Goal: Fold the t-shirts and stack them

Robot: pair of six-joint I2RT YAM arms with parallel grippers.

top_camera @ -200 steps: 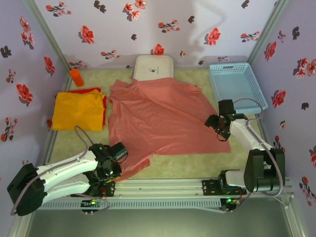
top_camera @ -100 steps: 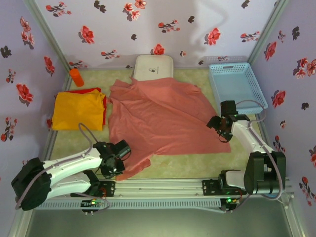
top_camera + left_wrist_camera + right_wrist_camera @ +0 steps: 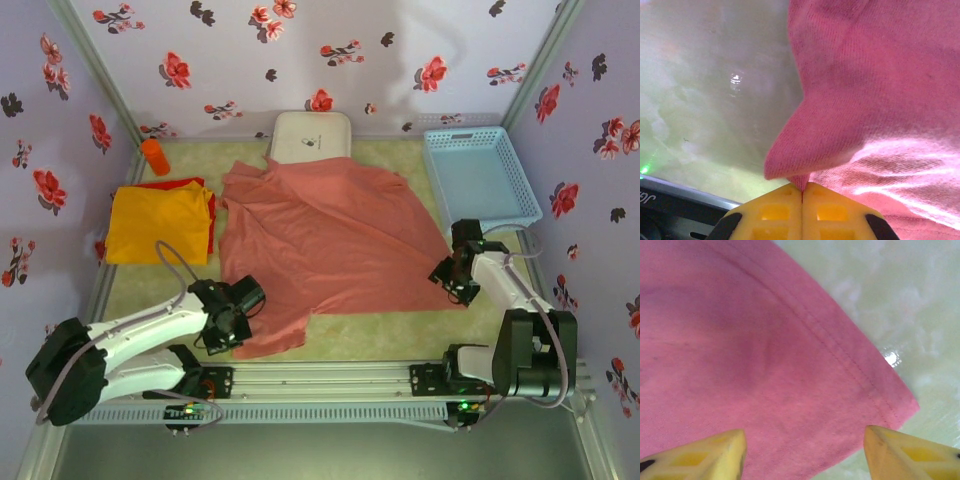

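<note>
The dusty salmon-pink t-shirt (image 3: 320,235) lies spread flat mid-table. My left gripper (image 3: 232,322) sits at its near-left flap. In the left wrist view the yellow fingertips (image 3: 785,210) press together, and a fold of the pink cloth (image 3: 840,125) is pinched in my left gripper (image 3: 801,188). My right gripper (image 3: 455,282) hovers over the shirt's near-right corner. In the right wrist view the gripper (image 3: 805,440) stands open astride the stitched hem corner (image 3: 880,395). A folded yellow-orange t-shirt (image 3: 158,222) lies at the left, with a red one (image 3: 210,228) showing at its edge.
A white rounded box (image 3: 311,135) stands at the back behind the pink shirt. A light blue basket (image 3: 478,175) is at the back right and a small orange cylinder (image 3: 154,157) at the back left. The metal rail (image 3: 330,378) runs along the near edge.
My left gripper has closed on the pink shirt's near-left flap, which has bunched in a little. The right gripper moved nearer along the hem to the corner, its jaws narrowing.
</note>
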